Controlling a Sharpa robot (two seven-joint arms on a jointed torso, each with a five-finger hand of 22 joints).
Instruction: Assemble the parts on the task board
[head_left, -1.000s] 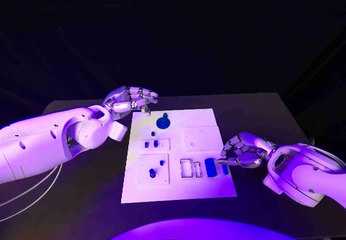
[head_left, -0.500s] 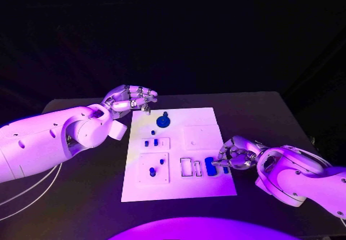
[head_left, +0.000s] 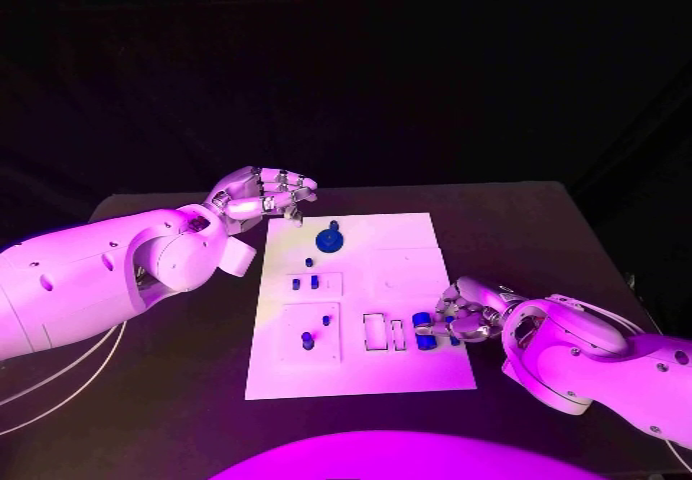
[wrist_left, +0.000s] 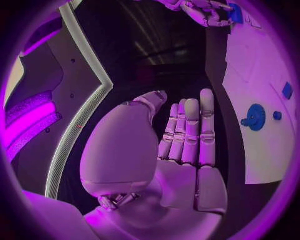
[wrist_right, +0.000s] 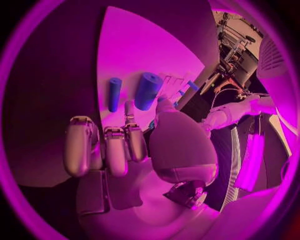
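The white task board (head_left: 411, 250) lies mid-table. A round blue part (head_left: 330, 240) stands near its far end, and small blue pegs (head_left: 304, 284) stand in its left plates. A thick blue part (head_left: 423, 331) and a slim one (head_left: 450, 337) lie at the right edge. My right hand (head_left: 464, 314) is above them, fingers bent. In the right wrist view its thumb and one finger flank the near end of the thick part (wrist_right: 148, 90); I cannot tell whether they touch it. My left hand (head_left: 268, 196) hovers at the board's far left corner with straight fingers (wrist_left: 187, 130) and holds nothing.
Bare black table (head_left: 173, 380) surrounds the board on all sides. My left forearm (head_left: 101, 270) reaches over the table left of the board. My right forearm (head_left: 591, 350) lies to the right of the board's near half.
My right hand has moved a little left and down, over the two blue parts lying at the board's right edge. The left hand has barely moved.
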